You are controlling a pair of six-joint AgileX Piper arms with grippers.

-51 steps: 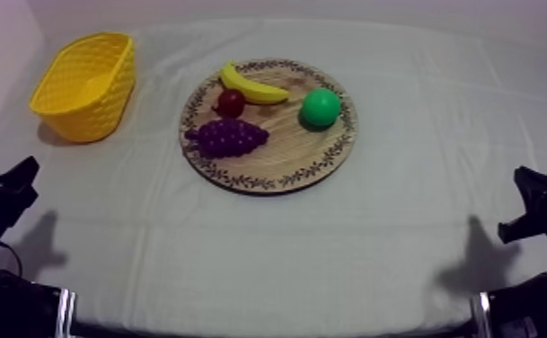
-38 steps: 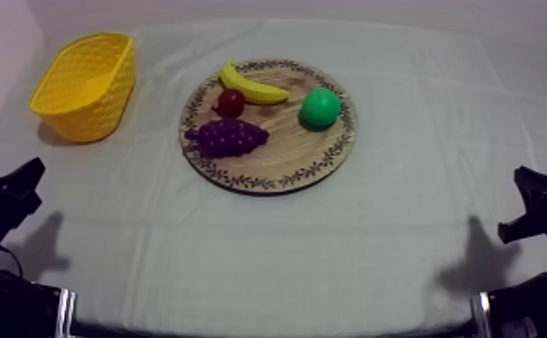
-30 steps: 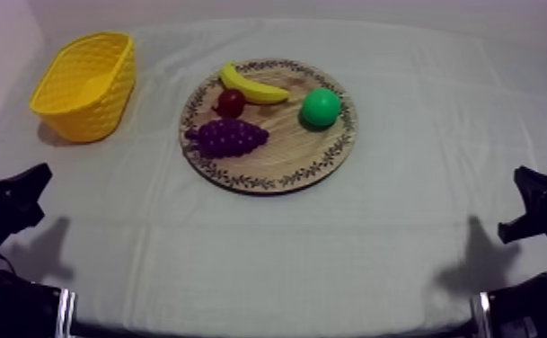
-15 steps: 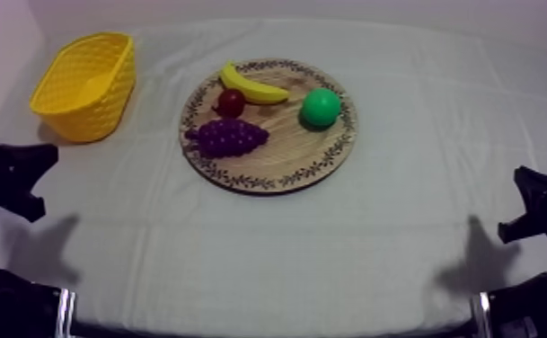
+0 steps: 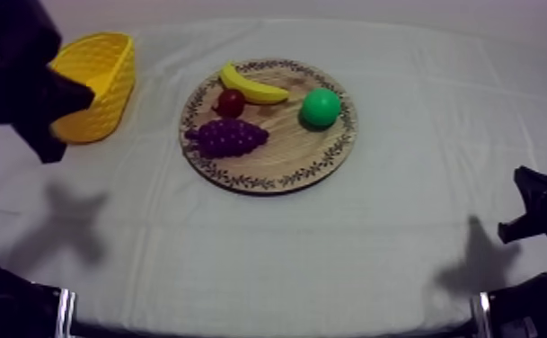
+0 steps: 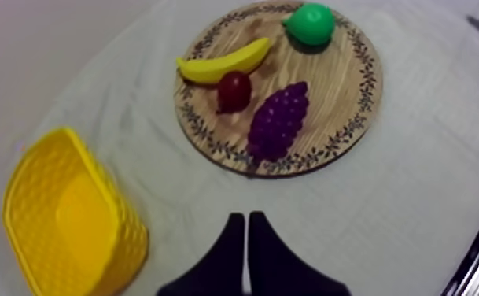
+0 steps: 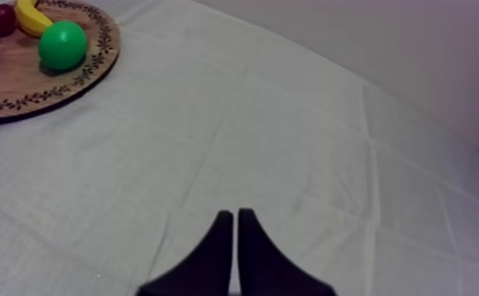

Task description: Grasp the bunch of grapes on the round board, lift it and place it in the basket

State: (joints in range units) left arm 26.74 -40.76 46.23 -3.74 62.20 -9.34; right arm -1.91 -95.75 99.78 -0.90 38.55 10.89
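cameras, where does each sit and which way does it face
Top view: above the table, slanting down on wooden board, yellow basket; left arm, right arm at the sides.
Left wrist view: on left arm, over shut left fingers toward basket and board.
Right wrist view: on right arm, over shut right fingers toward board.
All share the board.

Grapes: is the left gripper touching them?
Apart. The left wrist view shows bare cloth and the rim of the wooden board between the left gripper and the grapes.
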